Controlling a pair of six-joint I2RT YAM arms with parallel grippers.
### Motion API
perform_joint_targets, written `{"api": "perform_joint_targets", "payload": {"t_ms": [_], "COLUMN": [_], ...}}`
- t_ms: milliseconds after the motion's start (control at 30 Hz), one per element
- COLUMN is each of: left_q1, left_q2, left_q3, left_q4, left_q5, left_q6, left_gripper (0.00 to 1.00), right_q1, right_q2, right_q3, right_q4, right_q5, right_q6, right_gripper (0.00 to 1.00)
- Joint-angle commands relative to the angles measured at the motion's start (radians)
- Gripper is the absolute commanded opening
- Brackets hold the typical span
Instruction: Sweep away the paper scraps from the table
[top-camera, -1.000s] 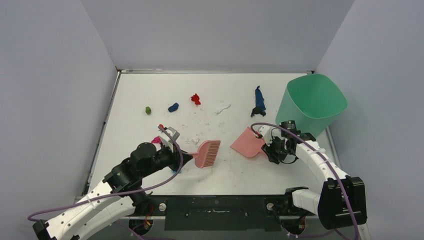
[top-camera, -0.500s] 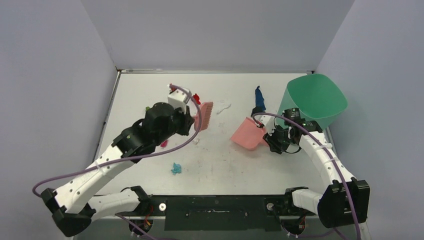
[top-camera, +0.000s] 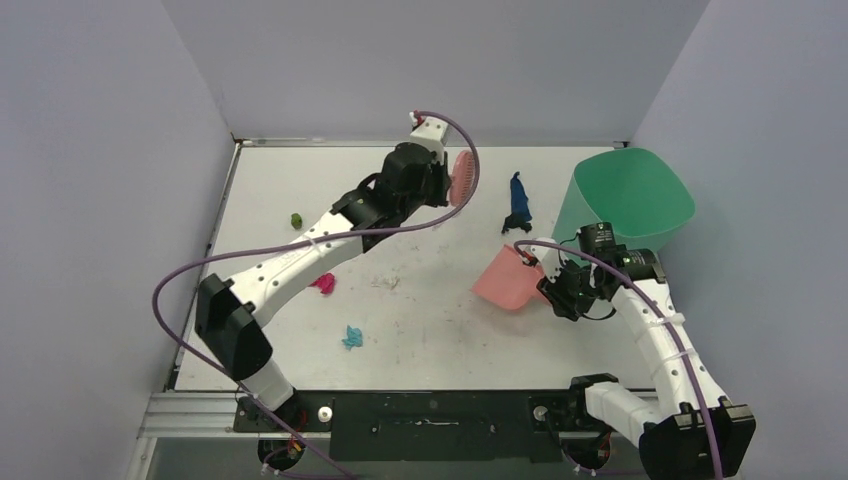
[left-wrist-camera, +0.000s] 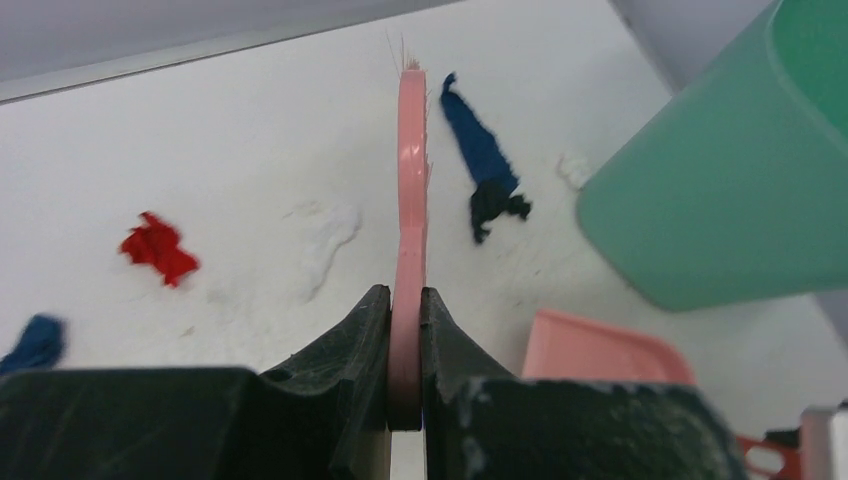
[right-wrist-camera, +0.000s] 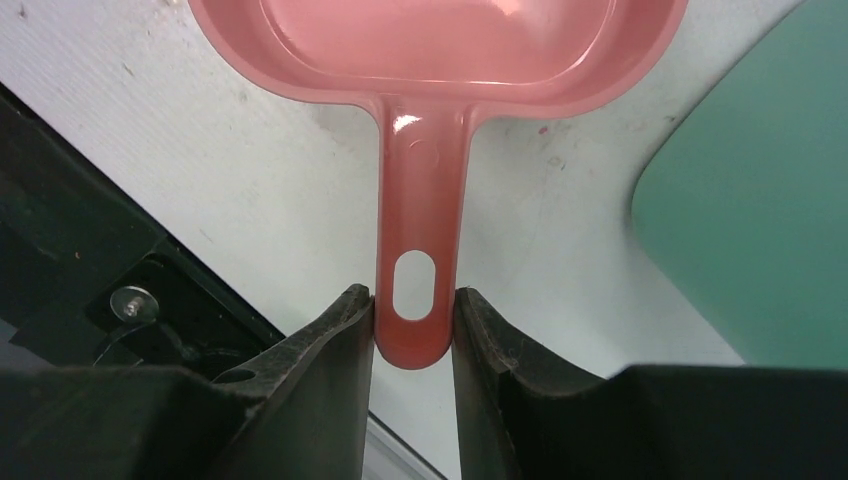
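Observation:
Paper scraps lie on the white table (top-camera: 440, 330): a green one (top-camera: 296, 220), a magenta one (top-camera: 323, 283), a cyan one (top-camera: 352, 336) and a dark blue strip (top-camera: 517, 205). The left wrist view also shows a red scrap (left-wrist-camera: 157, 248), a blue one (left-wrist-camera: 38, 342) and a white one (left-wrist-camera: 325, 230). My left gripper (top-camera: 445, 182) is shut on the pink brush (left-wrist-camera: 410, 200), held edge-on above the far middle of the table. My right gripper (right-wrist-camera: 413, 330) is shut on the handle of the pink dustpan (top-camera: 507, 280), which is right of centre.
A large green bin (top-camera: 625, 200) stands at the far right, close behind the dustpan and my right gripper. Grey-lilac walls close in the table on three sides. The black mounting rail (top-camera: 430, 412) runs along the near edge.
My left arm has swung from the near left up to the far middle of the table, carrying the brush. My right gripper has shifted the dustpan slightly right.

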Motion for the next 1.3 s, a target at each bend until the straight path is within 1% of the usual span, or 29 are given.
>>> {"api": "perform_joint_targets", "payload": {"t_ms": [0, 100, 133, 200, 267, 433, 500, 600, 633, 767, 933, 1033, 1133, 1200, 1267], "left_q1": [0.01, 0.016, 0.023, 0.041, 0.064, 0.098, 0.1, 0.1, 0.1, 0.1, 0.101, 0.088, 0.069, 0.059, 0.055], "left_q2": [0.179, 0.299, 0.331, 0.405, 0.493, 0.759, 0.876, 1.016, 1.04, 1.08, 1.122, 1.142, 1.162, 1.172, 1.167], "left_q3": [0.165, 0.234, 0.245, 0.274, 0.344, 0.606, 0.752, 0.949, 0.969, 0.948, 0.893, 0.877, 0.893, 0.916, 0.905], "left_q4": [0.266, 0.321, 0.368, 0.443, 0.473, 0.493, 0.475, 0.407, 0.402, 0.447, 0.605, 0.67, 0.661, 0.612, 0.568], "left_q5": [0.096, 0.114, 0.128, 0.183, 0.24, 0.414, 0.483, 0.498, 0.488, 0.461, 0.536, 0.558, 0.557, 0.55, 0.541], "left_q6": [-0.168, -0.256, -0.283, -0.336, -0.409, -0.572, -0.615, -0.658, -0.671, -0.73, -0.913, -0.974, -0.97, -0.948, -0.926], "left_gripper": [0.0, 0.0, 0.0, 0.0, 0.0, 0.0, 0.0, 0.0, 0.0, 0.0, 0.0, 0.0, 0.0, 0.0, 0.0], "right_q1": [-0.002, -0.003, -0.004, -0.006, -0.008, -0.025, -0.044, -0.066, -0.071, -0.08, -0.084, -0.084, -0.085, -0.087, -0.088], "right_q2": [-0.021, -0.011, -0.012, 0.001, 0.017, 0.039, 0.045, 0.055, 0.059, 0.089, 0.104, 0.112, 0.119, 0.123, 0.124], "right_q3": [-0.013, -0.004, -0.002, 0.001, -0.004, 0.002, 0.015, 0.029, 0.033, 0.047, 0.044, 0.044, 0.05, 0.061, 0.065], "right_q4": [-0.064, -0.089, -0.09, -0.097, -0.103, -0.073, -0.082, -0.102, -0.105, -0.114, -0.107, -0.105, -0.109, -0.115, -0.121], "right_q5": [0.053, 0.077, 0.087, 0.098, 0.104, 0.09, 0.058, 0.035, 0.036, 0.02, 0.018, 0.009, -0.002, -0.009, -0.005], "right_q6": [-0.031, -0.034, -0.034, -0.038, -0.044, -0.033, -0.037, -0.056, -0.058, -0.058, -0.056, -0.051, -0.049, -0.053, -0.057], "right_gripper": [0.09, 0.07, 0.06, 0.05, 0.05, 0.05, 0.05, 0.05, 0.05, 0.05, 0.05, 0.05, 0.05, 0.05, 0.05]}}
